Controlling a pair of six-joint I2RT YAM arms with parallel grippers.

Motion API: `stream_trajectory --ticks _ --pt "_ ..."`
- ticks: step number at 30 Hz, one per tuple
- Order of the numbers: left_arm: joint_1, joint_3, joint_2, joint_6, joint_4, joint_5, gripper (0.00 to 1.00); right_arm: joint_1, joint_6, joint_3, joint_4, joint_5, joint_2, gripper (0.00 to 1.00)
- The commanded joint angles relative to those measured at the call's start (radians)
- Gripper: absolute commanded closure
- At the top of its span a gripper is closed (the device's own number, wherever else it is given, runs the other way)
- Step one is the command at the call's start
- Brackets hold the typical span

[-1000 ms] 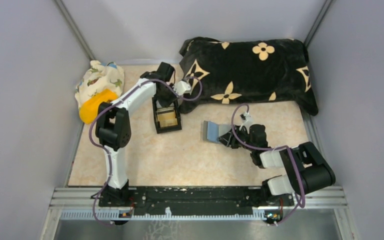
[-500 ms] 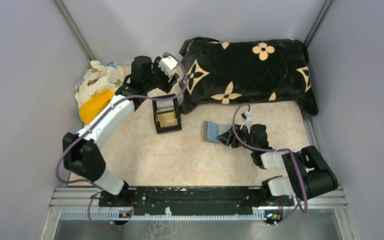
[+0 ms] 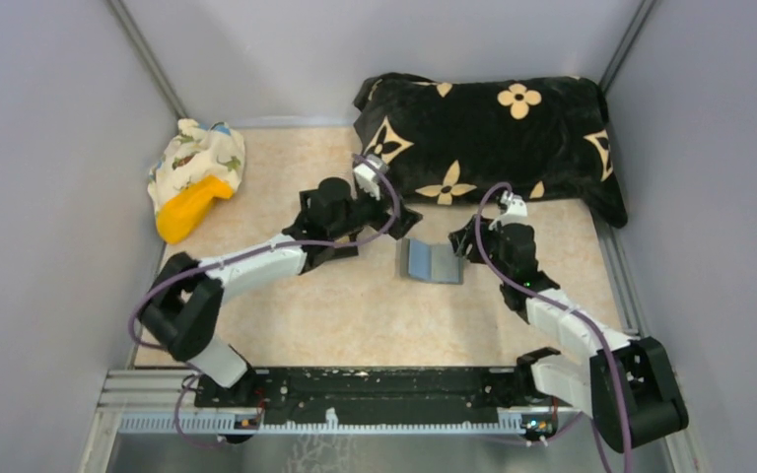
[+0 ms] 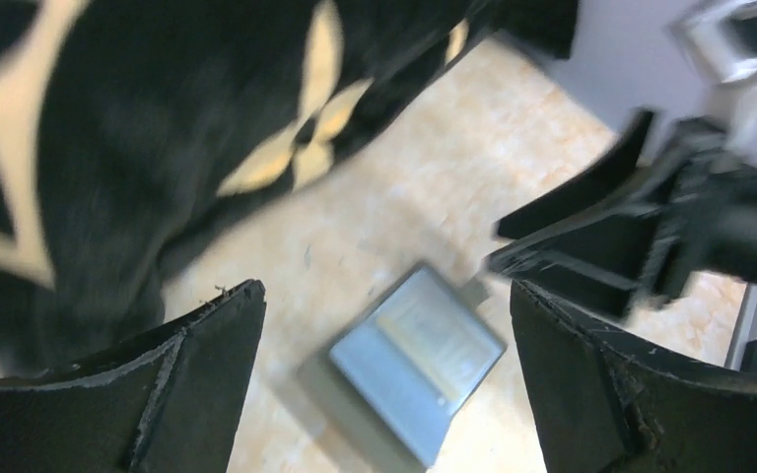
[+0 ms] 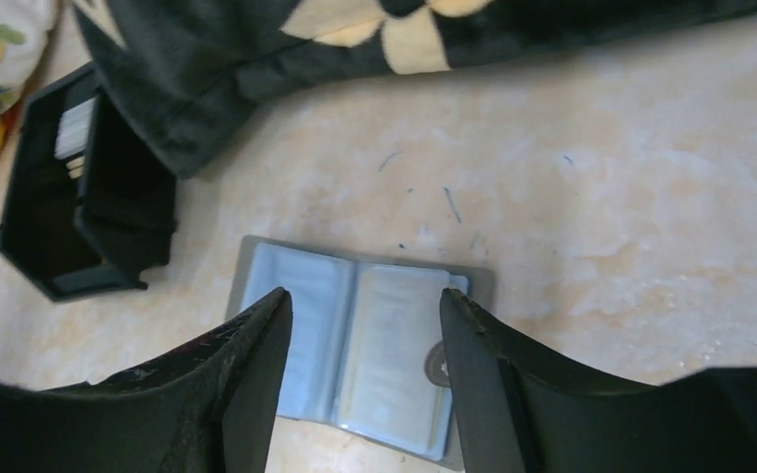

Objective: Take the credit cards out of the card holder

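While the card holder (image 3: 431,262) lies opened flat near the middle of the table (image 3: 355,315) — its light-blue inner face turned up — it is flanked by both grippers. The left gripper (image 3: 397,219) is held just beyond its far-left corner, jaws spread wide and empty. The right gripper (image 3: 465,243) is poised at its right side, jaws apart, nothing clamped. A black box (image 5: 69,207) is seen nearer the table's left edge — beside the black flowered pillow (image 3: 493,138) at the far edge.

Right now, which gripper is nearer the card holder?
Right, probably. The right gripper hovers at the right edge of the open card holder, fingers spread over it. The left gripper sits off its far-left corner, fingers wide, apparently a bit farther away.
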Motion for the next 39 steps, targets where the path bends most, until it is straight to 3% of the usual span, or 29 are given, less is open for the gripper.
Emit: stream_trajectory --ticks 1,4,9,13,16,21,31,39 --pt "0.131 -0.156 0.125 -0.392 0.351 0.243 0.01 -0.004 0.004 0.064 -0.157 0.117 0.031 0.44" --pt "0.080 -0.084 0.157 -0.329 0.194 0.213 0.01 -0.002 0.035 0.048 -0.148 0.074 0.022 0.46" --pt "-0.005 -0.003 0.175 -0.240 0.108 0.111 0.09 0.017 0.026 -0.003 -0.126 0.081 -0.094 0.48" --pt "-0.012 0.036 0.233 -0.268 0.062 0.117 0.25 0.033 -0.003 0.020 -0.169 0.061 -0.123 0.48" --pt "-0.016 0.044 0.296 -0.283 0.033 0.076 0.44 0.078 -0.014 0.033 -0.171 0.083 -0.111 0.49" --pt "-0.016 0.024 0.354 -0.244 -0.038 0.001 0.54 0.135 0.008 0.059 -0.114 0.068 -0.060 0.52" --pt "-0.017 -0.028 0.382 -0.215 -0.052 -0.026 0.58 0.161 0.111 0.042 -0.040 0.102 0.169 0.60" --pt "-0.017 -0.021 0.382 -0.207 -0.050 -0.010 0.57 0.145 0.095 0.037 -0.053 0.152 0.196 0.54"
